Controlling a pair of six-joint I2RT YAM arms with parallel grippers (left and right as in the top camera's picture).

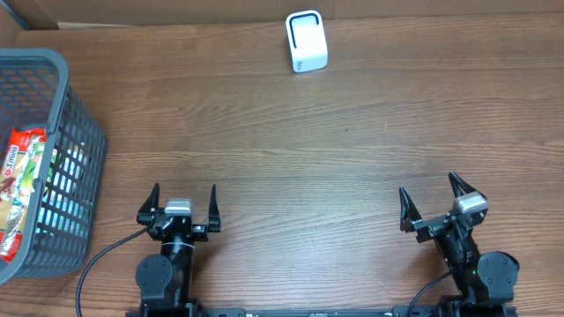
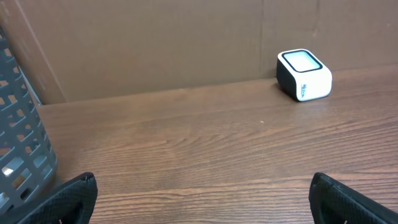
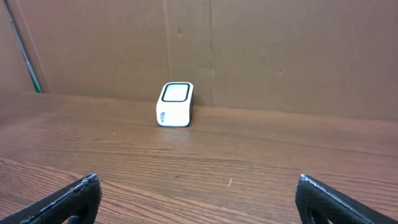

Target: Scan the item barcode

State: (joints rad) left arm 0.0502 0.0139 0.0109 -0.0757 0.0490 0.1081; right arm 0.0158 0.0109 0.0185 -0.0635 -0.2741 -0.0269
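A white box-shaped barcode scanner (image 1: 307,40) with a dark-rimmed window stands at the far edge of the wooden table, also seen in the left wrist view (image 2: 303,75) and the right wrist view (image 3: 175,104). Packaged items (image 1: 22,189) with red and green wrappers lie inside the grey basket (image 1: 75,132) at the left. My left gripper (image 1: 183,205) is held raised near the front edge, open, nothing between its fingers (image 2: 74,196). My right gripper (image 1: 432,200) sits at the front right, open and empty as well, its fingers (image 3: 323,199) spread wide.
A brown cardboard wall (image 3: 280,50) runs along the back of the table behind the scanner. The basket's slatted grey side (image 2: 18,149) stands close to the left of my left gripper.
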